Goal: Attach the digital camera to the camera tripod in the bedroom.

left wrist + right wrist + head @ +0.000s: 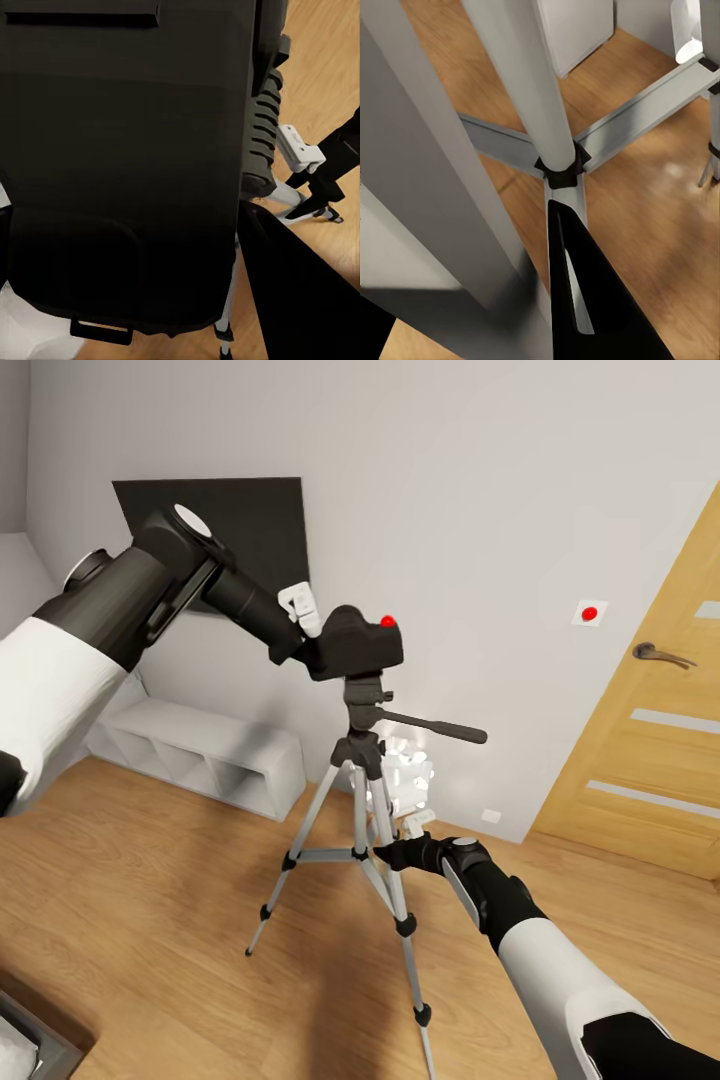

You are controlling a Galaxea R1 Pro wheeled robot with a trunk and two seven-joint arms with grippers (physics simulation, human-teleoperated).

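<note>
Bedroom, wood floor (150,880) | left gripper (312,640) clamped on camera (362,643), resting atop tripod (362,760) head | right gripper (395,852) at tripod leg, jaw state indeterminate | step: mounting | next: seat camera squarely, then release.

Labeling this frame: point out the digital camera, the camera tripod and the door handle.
digital camera (358,642), head view, on its black body below the red dot.
camera tripod (360,815), head view, on its silver centre column.
door handle (660,653), head view, on the lever.
</note>
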